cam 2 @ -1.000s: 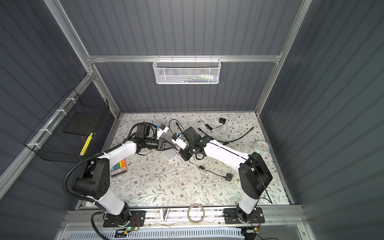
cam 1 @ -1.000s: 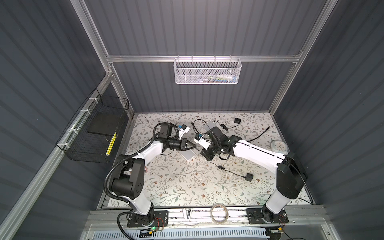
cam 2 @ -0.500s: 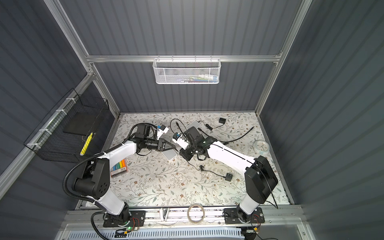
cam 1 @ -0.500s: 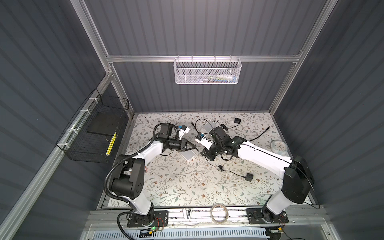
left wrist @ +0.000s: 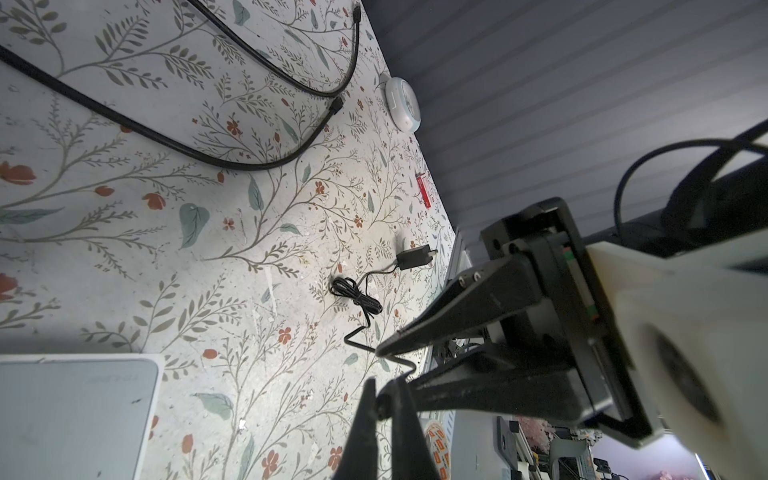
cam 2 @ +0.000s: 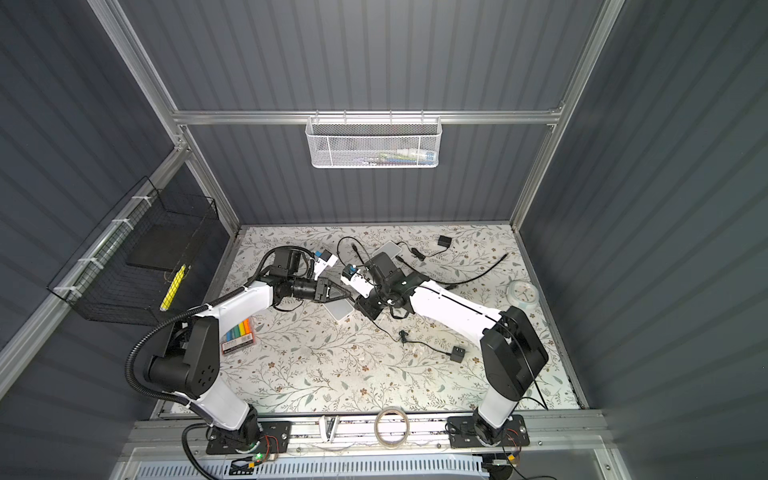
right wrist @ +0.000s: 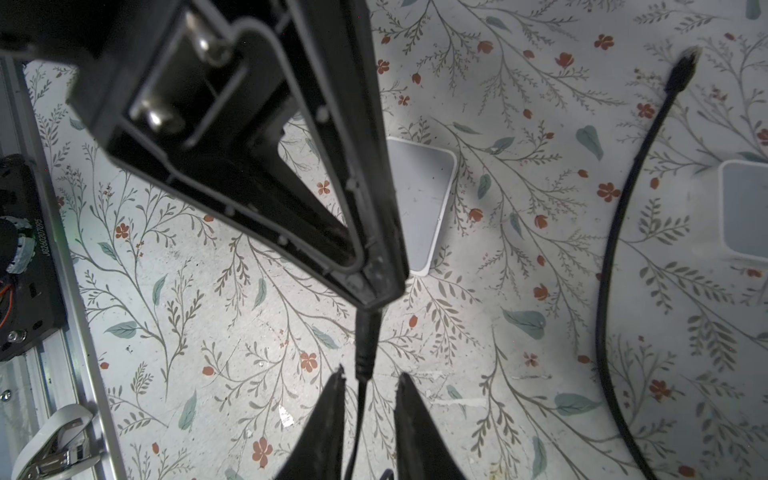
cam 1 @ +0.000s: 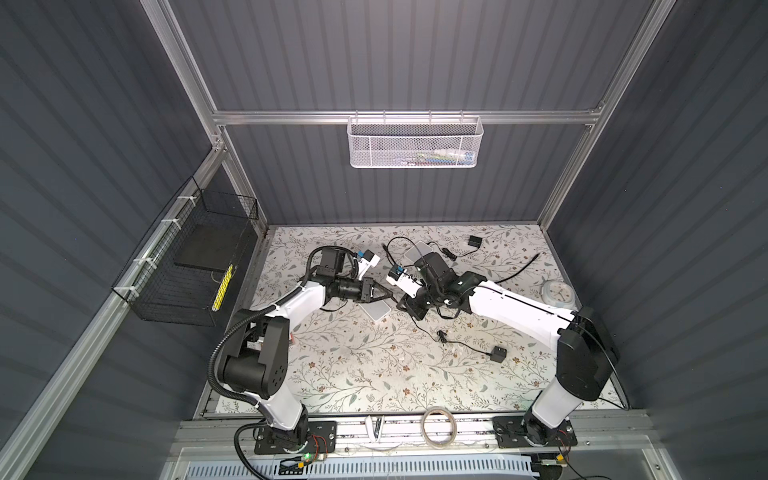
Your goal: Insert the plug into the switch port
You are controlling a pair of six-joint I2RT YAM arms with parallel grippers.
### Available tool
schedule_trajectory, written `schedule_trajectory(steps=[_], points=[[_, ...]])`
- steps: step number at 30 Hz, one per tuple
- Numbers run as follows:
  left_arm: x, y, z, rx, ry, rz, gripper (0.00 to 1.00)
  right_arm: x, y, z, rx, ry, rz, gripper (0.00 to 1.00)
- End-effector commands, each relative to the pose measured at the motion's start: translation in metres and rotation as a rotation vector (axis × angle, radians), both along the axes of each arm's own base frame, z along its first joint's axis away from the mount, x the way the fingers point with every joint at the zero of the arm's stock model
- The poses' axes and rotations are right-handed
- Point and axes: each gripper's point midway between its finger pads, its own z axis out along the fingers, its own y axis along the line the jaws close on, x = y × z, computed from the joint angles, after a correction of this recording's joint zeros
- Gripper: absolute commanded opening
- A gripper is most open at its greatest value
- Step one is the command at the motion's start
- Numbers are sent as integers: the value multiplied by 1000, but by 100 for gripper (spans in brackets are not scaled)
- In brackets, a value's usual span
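The left arm reaches forward from its base and bends in towards the middle of the floral-patterned tabletop (cam 1: pixel 374 374), its forearm nearly level. The left gripper (cam 1: pixel 388 296) points across at the other arm with its jaws pinched together on the small black barrel plug (right wrist: pixel 365 340). The right arm stretches low from its base to the same spot, so the two grippers meet nose to nose. The right gripper (right wrist: pixel 372 374) has its jaws apart, and the plug's thin black lead (left wrist: pixel 371 309) runs loose between them, touching neither finger as far as the wrist view shows.

The plug hangs clear of the tabletop in the left gripper's tips, just beside a flat white square plastic box (cam 1: pixel 376 311) lying under the grippers (its port cannot be made out).

There are two hanging containers. The white mesh basket (cam 1: pixel 415 145) on the back wall holds a few long items too blurred to name. The black wire basket (cam 1: pixel 183 291) on the left wall holds a dark flat slab (cam 1: pixel 203 251) and a yellow stick-like thing (cam 1: pixel 220 289) at its front.

There are two white boxes: the one under the grippers and a second flat white box (cam 1: pixel 417 252) farther back. There are two black cube adapters, one near the right arm (cam 1: pixel 497 354) and one (cam 1: pixel 473 241) near the back wall. There are two thick black cables (cam 1: pixel 519 270), one round white clock (cam 1: pixel 557 293) and one pack of coloured markers (cam 2: pixel 237 334).
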Motion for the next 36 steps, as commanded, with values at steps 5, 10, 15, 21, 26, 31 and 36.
schedule_trajectory(steps=[5,10,15,21,26,31,36], points=[[-8,-3,11,-29,-20,-39,0,8,13,19,59,-38,18,24],[-10,-2,13,-33,-23,-43,0,9,15,18,62,-34,20,23],[-10,-3,13,-33,-22,-46,0,10,17,19,67,-34,23,20],[-9,-3,15,-36,-28,-47,0,9,17,16,63,-24,25,22],[-10,-3,15,-37,-28,-49,0,8,17,9,52,-12,27,25],[-11,-2,16,-36,-28,-50,0,8,16,11,56,-14,23,20],[-12,-2,15,-35,-25,-51,0,8,15,15,61,-21,21,12]])
